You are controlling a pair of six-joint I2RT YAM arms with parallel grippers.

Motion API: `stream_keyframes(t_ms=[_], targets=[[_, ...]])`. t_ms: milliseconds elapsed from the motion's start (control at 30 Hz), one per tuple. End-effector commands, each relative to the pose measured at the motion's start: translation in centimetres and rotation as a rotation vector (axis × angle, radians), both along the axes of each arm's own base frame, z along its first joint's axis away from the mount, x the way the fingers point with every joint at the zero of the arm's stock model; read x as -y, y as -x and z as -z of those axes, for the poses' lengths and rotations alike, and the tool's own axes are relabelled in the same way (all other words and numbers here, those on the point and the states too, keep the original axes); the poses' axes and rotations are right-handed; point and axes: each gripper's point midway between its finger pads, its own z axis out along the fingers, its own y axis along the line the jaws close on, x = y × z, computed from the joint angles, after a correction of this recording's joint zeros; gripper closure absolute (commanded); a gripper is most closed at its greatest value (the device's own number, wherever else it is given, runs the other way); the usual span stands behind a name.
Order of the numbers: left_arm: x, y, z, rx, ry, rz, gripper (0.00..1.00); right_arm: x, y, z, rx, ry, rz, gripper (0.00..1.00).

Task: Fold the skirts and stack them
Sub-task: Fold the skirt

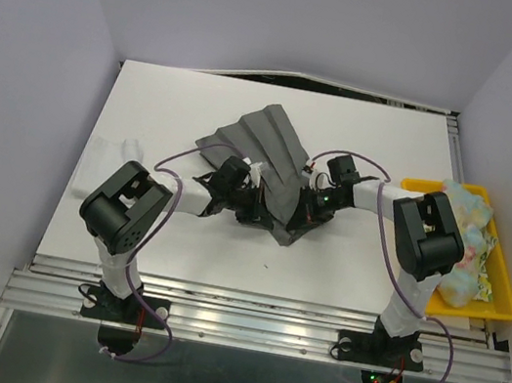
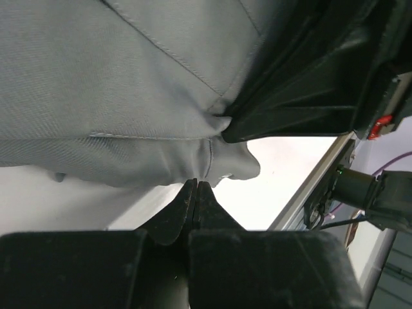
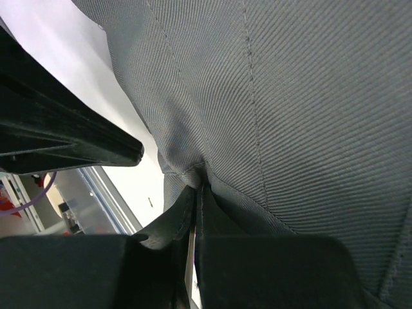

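1. Yellow tray (image 1: 507, 300) at the right edge of the table (image 1: 352, 263): pastel skirts (image 1: 465, 243) heaped inside.
2. Grey skirt (image 1: 266, 144) mid-table, left gripper (image 2: 196, 185) and right gripper (image 3: 198, 190) both pinching its near edge.

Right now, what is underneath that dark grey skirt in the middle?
Beneath the dark grey skirt, white table shows where the left gripper and right gripper each pinch its lifted near edge. Whatever lies under the spread far part is covered by the cloth.
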Motion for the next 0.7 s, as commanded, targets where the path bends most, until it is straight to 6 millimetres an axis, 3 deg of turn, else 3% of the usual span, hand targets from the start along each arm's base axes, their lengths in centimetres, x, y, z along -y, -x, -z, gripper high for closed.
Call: stream_keyframes(t_ms=[0, 133, 367, 667], targets=[[0.5, -1.6, -0.6, 0.040, 0.007, -0.047, 1.00, -0.7, -1.9, -2.0, 0.083, -0.013, 0.018, 0.99], [-0.1, -1.8, 1.3, 0.009, -0.048, -0.072, 1.00, -0.9, -1.8, -3.4, 0.090, -0.034, 0.014, 0.99], [-0.3, -2.1, 2.3, -0.006, -0.090, -0.090, 1.00, -1.9, -1.5, -6.6, 0.087, -0.094, 0.022, 0.99], [-0.5, -2.3, 2.2, 0.005, -0.103, -0.094, 1.00, -3.0, 0.7, -5.2, 0.051, -0.064, -0.030, 0.99]])
